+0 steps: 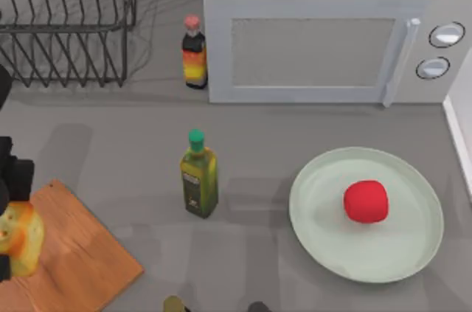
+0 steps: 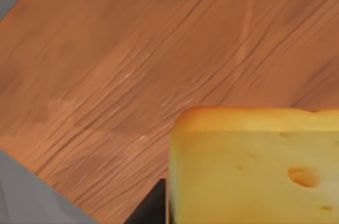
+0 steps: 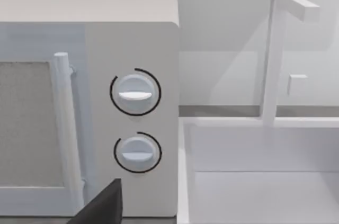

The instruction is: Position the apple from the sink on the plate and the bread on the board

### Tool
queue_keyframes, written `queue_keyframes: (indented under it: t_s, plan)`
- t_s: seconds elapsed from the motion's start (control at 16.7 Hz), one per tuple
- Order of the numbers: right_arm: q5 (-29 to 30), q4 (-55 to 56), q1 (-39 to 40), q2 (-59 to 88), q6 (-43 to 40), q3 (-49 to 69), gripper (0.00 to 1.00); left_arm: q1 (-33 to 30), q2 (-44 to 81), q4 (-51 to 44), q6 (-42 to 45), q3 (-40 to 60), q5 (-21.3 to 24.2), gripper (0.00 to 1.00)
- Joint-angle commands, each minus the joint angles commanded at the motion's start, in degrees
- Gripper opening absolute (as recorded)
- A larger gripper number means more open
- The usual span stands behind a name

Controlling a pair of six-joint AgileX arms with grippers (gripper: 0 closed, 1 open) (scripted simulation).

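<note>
Your left tool (image 1: 9,242) sits at the table's far left edge, pinching the bread (image 1: 21,238) between its dark fingers. The bread hangs right over the near-left part of the board (image 1: 74,253). In the left wrist view the bread (image 2: 254,166) fills the near corner with the board's (image 2: 132,60) grain directly beneath it, a dark finger (image 2: 153,205) beside it. That is the relation your next move turns on: the target lies straight under the tool, not to either side, so you likely need only a short descent and a release, no sideways travel. You cannot tell from these views whether the bread's base already touches the wood, so go down gently.

The apple (image 1: 366,201) already rests on the plate (image 1: 324,231) at the right, about at its centre, so that half looks finished.

Your right arm looks idle; its wrist view faces the microwave (image 3: 132,38) and the sink (image 3: 254,181), with a dark finger tip (image 3: 103,205) at the edge. You cannot tell whether that tool is spread or closed.
</note>
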Motion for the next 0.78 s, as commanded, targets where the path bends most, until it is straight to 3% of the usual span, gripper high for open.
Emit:
queue_keyframes:
  t_s: [0.78]
  plan:
    - [0.00, 0.00, 0.00, 0.00, 0.00, 0.00, 1.00, 0.09, 3.47, 10.02, -0.18, -6.42, 0.04, 0.00]
